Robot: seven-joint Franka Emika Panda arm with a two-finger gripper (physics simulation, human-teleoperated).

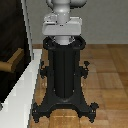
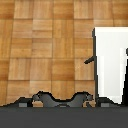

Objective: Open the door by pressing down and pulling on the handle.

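Beside my pedestal (image 1: 64,75), toward the exterior view's left, stands the door (image 1: 11,40) in its white frame (image 1: 27,82), its handle (image 1: 12,61) sticking out. My hand is in sight, but I cannot tell its opening.

Count, exterior view: one door (image 1: 11,50), dark panel with a white frame (image 1: 25,82); one tan handle (image 1: 12,61) on it; one black pedestal (image 1: 64,75); one robot arm (image 1: 62,20), grey-white, on top. One wooden parquet floor (image 1: 107,75). Gripper count: one.
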